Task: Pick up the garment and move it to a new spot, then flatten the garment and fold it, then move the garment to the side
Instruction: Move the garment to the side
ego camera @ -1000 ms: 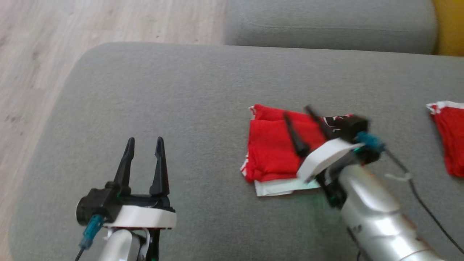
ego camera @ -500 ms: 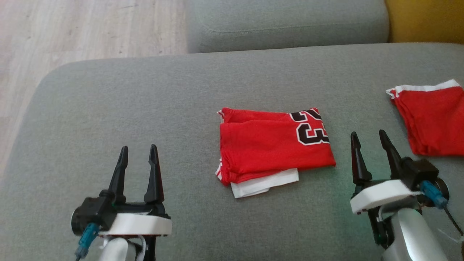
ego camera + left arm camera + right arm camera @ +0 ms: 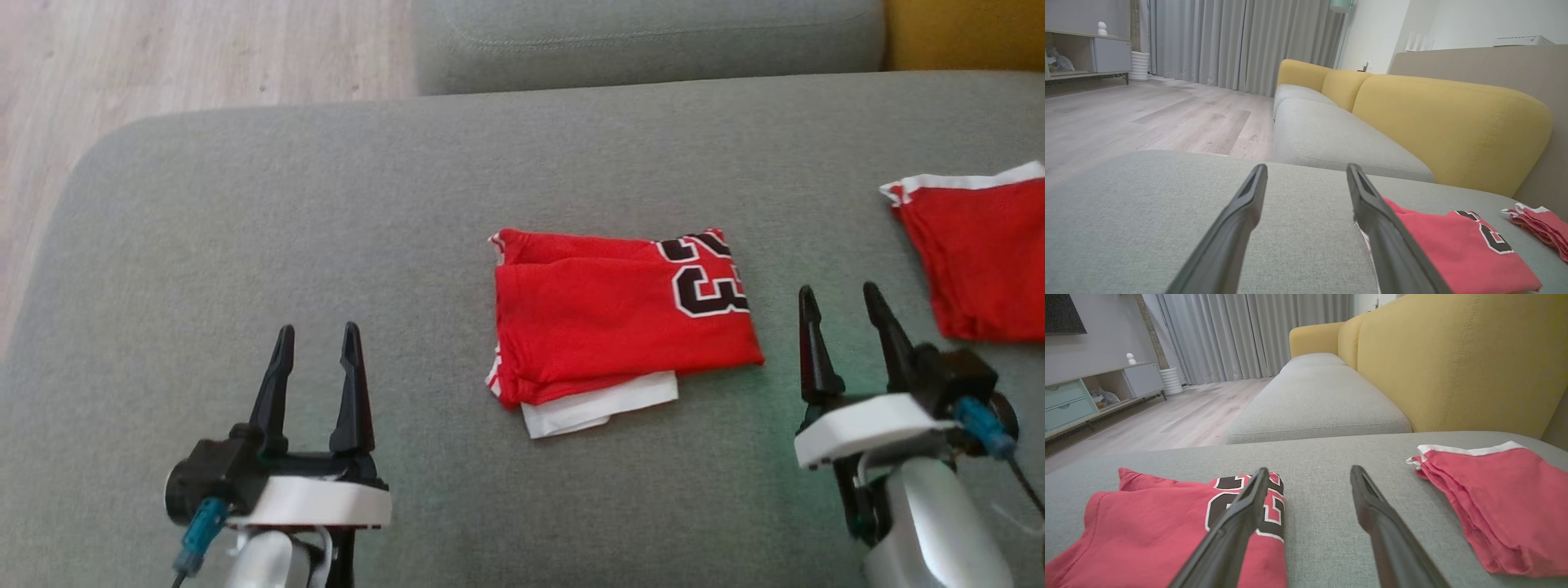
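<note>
Left pincer (image 3: 318, 327) apart, empty | right pincer (image 3: 838, 287) apart, empty | garment (image 3: 604, 327) likely soft, light, limp | pinch all layers at folded edge

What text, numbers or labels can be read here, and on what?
"23": black, white-edged digits on the folded red jersey, partly tucked into the fold, so the reading is not certain.
No other text can be read; the second red garment shows none.
</note>
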### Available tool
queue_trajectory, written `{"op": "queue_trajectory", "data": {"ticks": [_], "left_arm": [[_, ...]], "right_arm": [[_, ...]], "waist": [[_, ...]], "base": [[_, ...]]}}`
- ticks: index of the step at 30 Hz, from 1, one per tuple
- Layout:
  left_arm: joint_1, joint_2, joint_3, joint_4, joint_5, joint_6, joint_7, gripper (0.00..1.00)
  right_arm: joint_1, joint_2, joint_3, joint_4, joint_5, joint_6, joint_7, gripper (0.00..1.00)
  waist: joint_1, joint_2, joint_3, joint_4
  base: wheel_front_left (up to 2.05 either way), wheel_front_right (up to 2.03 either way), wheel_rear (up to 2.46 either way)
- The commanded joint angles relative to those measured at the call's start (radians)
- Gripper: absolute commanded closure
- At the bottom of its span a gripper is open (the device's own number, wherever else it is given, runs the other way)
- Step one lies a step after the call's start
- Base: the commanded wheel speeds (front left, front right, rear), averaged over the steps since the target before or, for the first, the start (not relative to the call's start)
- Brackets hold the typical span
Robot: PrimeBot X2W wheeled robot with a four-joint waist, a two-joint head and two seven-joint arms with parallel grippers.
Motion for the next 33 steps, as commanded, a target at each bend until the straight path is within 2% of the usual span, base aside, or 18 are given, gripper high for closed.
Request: {"op": "queue_trajectory", "data": {"ticks": [1,9,21,22,23,27,33], "left_arm": [[-0.056,0.002,0.022,-0.030,0.004,-0.003,-0.005,0.00],[-0.080,0.002,0.006,-0.024,-0.001,-0.006,-0.005,0.00],[-0.113,0.002,-0.019,-0.019,-0.010,-0.001,-0.005,0.00],[-0.113,0.002,-0.019,-0.019,-0.011,0.000,-0.005,0.00],[-0.112,0.002,-0.018,-0.020,-0.011,0.000,-0.005,0.00],[-0.106,0.002,-0.005,-0.020,-0.004,0.003,-0.005,0.00],[-0.104,0.002,0.014,-0.029,0.004,-0.001,-0.005,0.00]], "right_arm": [[-0.066,-0.002,0.013,-0.012,-0.013,0.003,0.003,0.00],[-0.147,-0.002,-0.002,0.101,0.000,0.003,0.067,0.00],[-0.268,-0.002,0.030,0.404,0.010,0.003,0.216,0.00],[-0.274,-0.002,0.034,0.422,0.006,0.003,0.220,0.61],[-0.281,-0.002,0.037,0.435,-0.002,0.003,0.218,1.00],[-0.307,-0.002,0.044,0.457,-0.038,0.003,0.177,1.00],[-0.336,-0.017,0.016,0.403,-0.191,0.003,0.120,1.00]], "waist": [[0.0000,0.0000,0.015,0.017],[0.0000,0.0000,0.062,0.076],[0.0000,0.0000,0.117,0.158],[0.0000,0.0000,0.117,0.159],[0.0000,0.0000,0.116,0.158],[0.0000,0.0000,0.106,0.136],[0.0000,0.0000,0.088,0.068]], "base": [[0.00,0.00,0.00],[0.00,0.00,0.00],[0.00,0.00,0.00],[0.00,0.00,0.00],[0.00,0.00,0.00],[0.00,0.00,0.00],[0.00,0.00,0.00]]}}
